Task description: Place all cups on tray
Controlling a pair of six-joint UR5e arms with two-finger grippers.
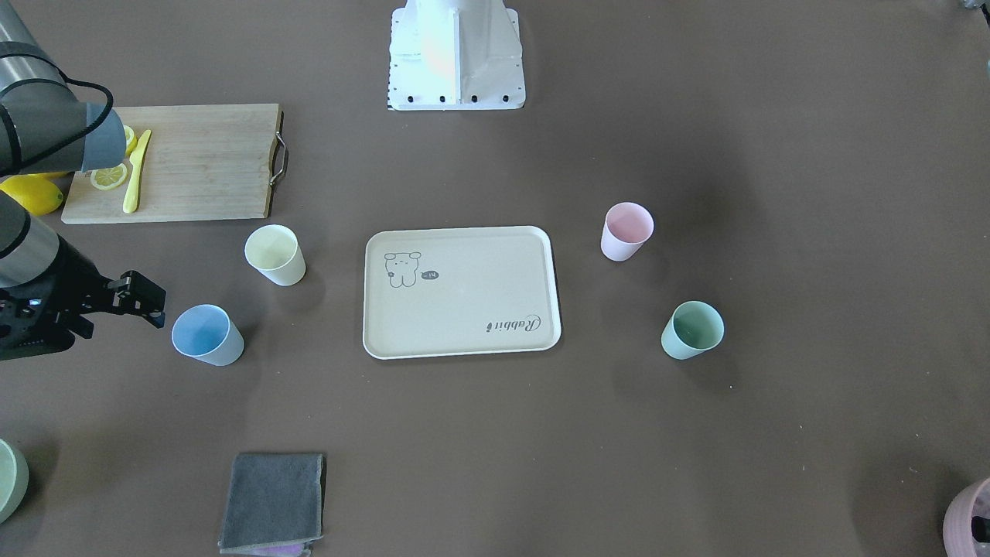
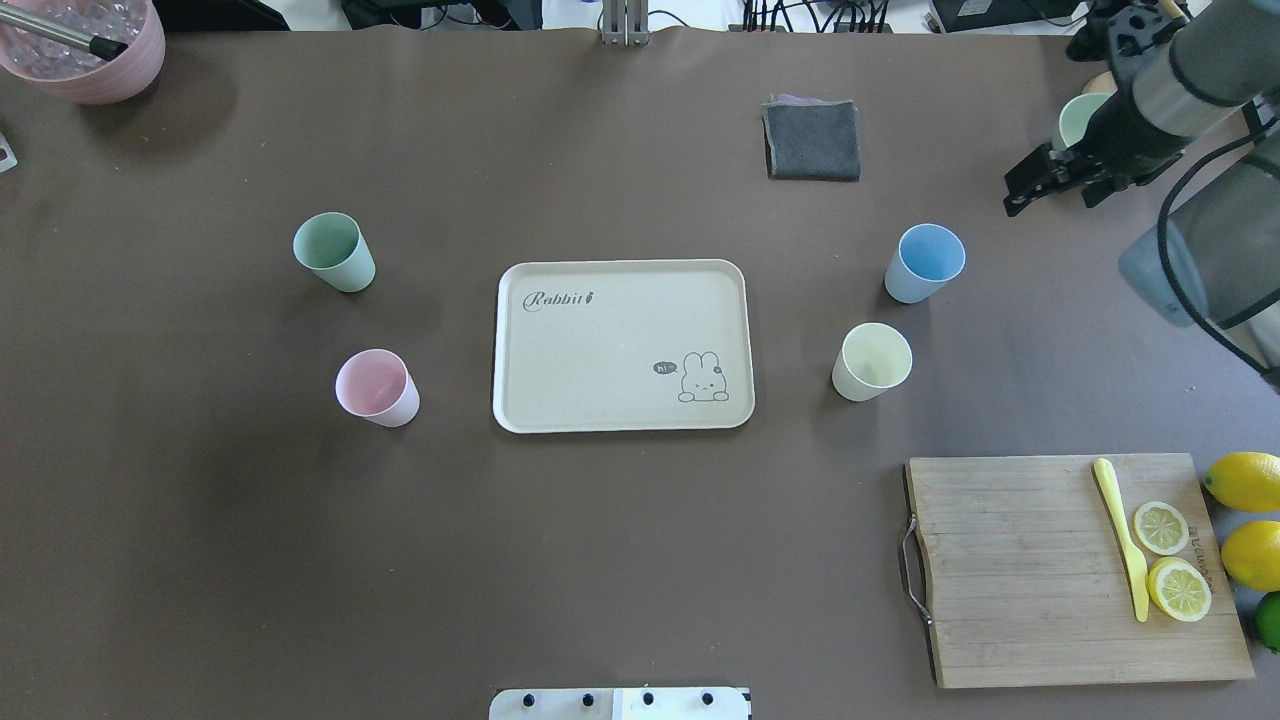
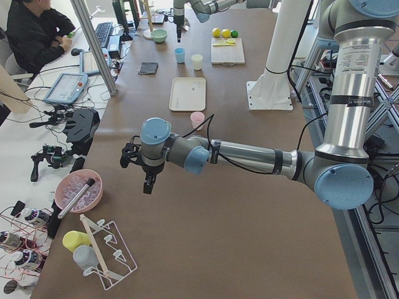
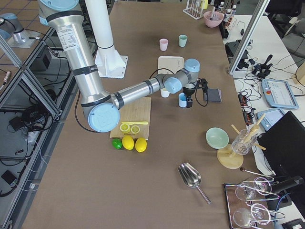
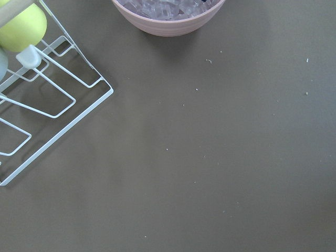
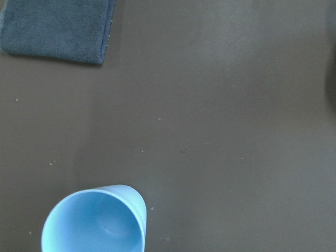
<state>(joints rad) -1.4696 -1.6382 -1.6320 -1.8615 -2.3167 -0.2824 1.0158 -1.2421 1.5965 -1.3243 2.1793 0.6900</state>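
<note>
Brown matting covers the long table (image 2: 640, 560), and all four cups stand on it around the tray, none on it. At the robot's near right lies a wooden cutting board (image 2: 1010, 570) with lemon slices and a yellow knife. The cream Rabbit tray (image 2: 600, 370) sits in the middle with nothing on it. A folded grey cloth (image 2: 811, 138) lies farther out. The mint green cup (image 2: 334, 252) and pink cup (image 2: 377, 388) stand upright to the tray's left, the blue cup (image 2: 924, 262) and pale yellow cup (image 2: 872, 361) to its right. The right gripper (image 1: 157, 308) hovers near the blue cup with its fingers spread, touching nothing. The left gripper (image 3: 146, 177) hangs near a pink bowl of ice; it is empty, but I cannot tell whether it is open or closed.
</note>
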